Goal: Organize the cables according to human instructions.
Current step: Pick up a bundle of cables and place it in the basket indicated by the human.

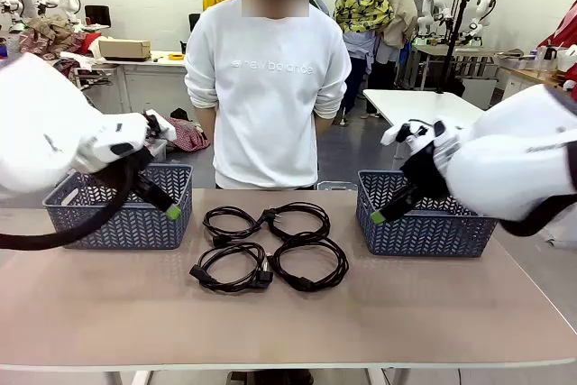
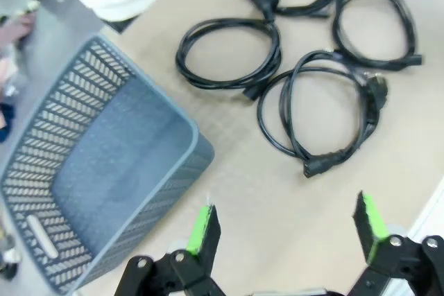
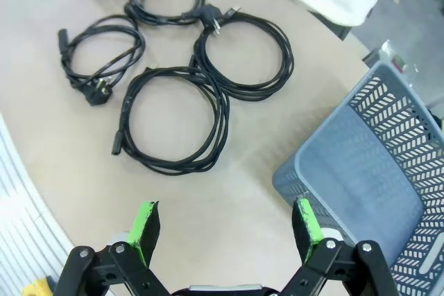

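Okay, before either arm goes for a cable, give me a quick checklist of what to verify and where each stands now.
1. Left gripper open, holding nothing: ok.
2. Right gripper open, holding nothing: ok.
3. Four cables coiled between left basket and right basket: ok.
4. Cables untangled from each other: cannot tell; coils touch.
5. Both baskets upright: ok.
6. Which cable the person wants: cannot tell.

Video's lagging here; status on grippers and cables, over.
Left gripper, right gripper open, empty. Four black coiled power cords on tan table, untouched. Grey lattice baskets flank them; nothing blocking.
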Controlling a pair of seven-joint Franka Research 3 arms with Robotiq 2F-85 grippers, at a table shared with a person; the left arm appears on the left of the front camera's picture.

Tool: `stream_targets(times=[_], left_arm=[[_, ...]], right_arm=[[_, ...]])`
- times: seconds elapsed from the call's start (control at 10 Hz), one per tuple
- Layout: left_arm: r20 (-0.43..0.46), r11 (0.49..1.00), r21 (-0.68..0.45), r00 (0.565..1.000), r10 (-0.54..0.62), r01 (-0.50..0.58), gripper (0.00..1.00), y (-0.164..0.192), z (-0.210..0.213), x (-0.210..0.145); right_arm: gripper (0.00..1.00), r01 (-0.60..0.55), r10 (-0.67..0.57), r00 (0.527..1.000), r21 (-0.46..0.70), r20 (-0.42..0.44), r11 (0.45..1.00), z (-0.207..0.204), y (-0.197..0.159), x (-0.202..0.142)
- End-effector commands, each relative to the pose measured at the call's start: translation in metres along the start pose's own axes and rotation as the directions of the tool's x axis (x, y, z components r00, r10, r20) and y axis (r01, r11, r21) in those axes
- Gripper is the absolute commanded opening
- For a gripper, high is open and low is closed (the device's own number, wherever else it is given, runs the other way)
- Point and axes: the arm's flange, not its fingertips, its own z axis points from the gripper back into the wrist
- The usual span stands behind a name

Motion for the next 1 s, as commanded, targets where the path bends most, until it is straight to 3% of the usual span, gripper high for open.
stream_targets(times=[0.0, 0.5, 0.9], left_arm=[[0.004, 0.995, -0.093, 1.000, -0.023, 0.023, 1.00, 0.029, 0.015, -0.003], [0.072, 0.983, -0.178, 0.997, -0.022, 0.035, 1.00, 0.067, 0.045, -0.009], [0.130, 0.975, -0.192, 0.988, -0.085, 0.109, 1.00, 0.074, 0.053, -0.013]], right_arm=[[1.00, -0.046, 0.043, 0.998, 0.089, 0.039, 0.995, 0.015, -0.020, -0.010], [1.00, -0.069, 0.037, 0.987, 0.199, 0.159, 0.977, 0.045, -0.044, -0.029], [1.00, -0.027, -0.029, 0.974, 0.244, 0.224, 0.969, 0.056, -0.060, -0.031]])
